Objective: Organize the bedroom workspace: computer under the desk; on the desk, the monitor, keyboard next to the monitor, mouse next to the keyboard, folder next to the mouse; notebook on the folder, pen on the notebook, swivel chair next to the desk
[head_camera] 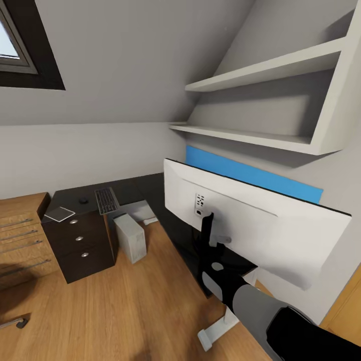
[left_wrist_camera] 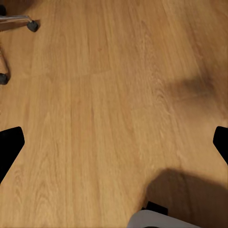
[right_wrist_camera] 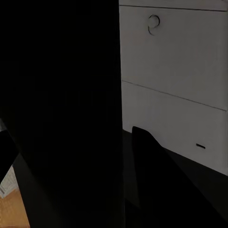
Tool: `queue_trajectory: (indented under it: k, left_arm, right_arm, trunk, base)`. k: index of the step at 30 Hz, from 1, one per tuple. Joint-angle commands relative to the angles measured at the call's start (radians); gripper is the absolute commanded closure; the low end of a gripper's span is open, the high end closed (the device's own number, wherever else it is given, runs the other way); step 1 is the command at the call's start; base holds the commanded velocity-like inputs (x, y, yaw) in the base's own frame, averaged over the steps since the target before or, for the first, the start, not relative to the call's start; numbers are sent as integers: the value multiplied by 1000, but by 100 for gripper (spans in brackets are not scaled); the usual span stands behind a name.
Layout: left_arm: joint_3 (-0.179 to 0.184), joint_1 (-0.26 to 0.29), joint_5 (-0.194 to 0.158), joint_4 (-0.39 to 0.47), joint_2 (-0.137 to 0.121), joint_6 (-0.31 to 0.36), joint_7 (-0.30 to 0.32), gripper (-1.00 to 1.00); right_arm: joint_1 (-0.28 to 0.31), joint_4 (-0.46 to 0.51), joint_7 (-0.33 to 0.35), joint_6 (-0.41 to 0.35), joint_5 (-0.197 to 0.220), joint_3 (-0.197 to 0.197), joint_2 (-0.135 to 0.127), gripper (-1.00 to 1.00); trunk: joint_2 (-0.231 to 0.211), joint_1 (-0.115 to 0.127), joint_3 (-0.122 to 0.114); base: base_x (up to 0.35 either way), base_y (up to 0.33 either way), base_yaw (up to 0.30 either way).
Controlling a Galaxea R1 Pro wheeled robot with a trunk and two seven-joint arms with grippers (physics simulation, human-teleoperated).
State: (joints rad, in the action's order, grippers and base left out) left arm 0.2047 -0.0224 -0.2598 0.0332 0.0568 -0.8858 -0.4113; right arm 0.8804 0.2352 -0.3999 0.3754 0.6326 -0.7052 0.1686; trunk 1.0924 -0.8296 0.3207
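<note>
Right gripper [head_camera: 209, 235] reaches the monitor [head_camera: 260, 225] back at its stand on the desk [head_camera: 170, 220], likely to reposition it; jaw state unclear.

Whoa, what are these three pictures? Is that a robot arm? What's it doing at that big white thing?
Yes, it's a robot in a computer-made room. The big picture comes from the camera on its head. The other two come from cameras near its two grippers.

The white thing is the back of a monitor standing on a black desk. The right gripper reaches to the monitor's stand, but it is too dark to tell if it grips.

Farther along the desk lie a keyboard, a mouse and a notebook. A computer stands on the wooden floor. The left gripper hangs open above that floor, holding nothing.
</note>
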Motion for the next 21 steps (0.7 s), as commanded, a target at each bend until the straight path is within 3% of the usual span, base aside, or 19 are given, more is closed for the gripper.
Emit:
queue_trajectory:
  k: [1, 11, 12, 21]
  left_arm:
    - [9, -1, -7, 2, 0, -1, -4, -100]
    - [9, -1, -7, 2, 0, -1, -4, -100]
    - [9, -1, -7, 2, 0, -1, -4, -100]
    - [9, -1, -7, 2, 0, -1, -4, -100]
  right_arm:
    - [2, 1, -6, 5, -1, -13, 0, 100]
    - [2, 1, -6, 5, -1, -13, 0, 100]
    - [2, 1, -6, 5, -1, -13, 0, -100]
    - [2, 2, -7, 5, -1, -13, 0, -100]
  trunk:
    - [1, 0, 1]
    - [1, 0, 1]
    - [1, 0, 1]
    - [1, 0, 1]
  base:
    - [3, 2, 0]
    - [0, 0, 0]
    - [0, 0, 0]
    - [0, 0, 0]
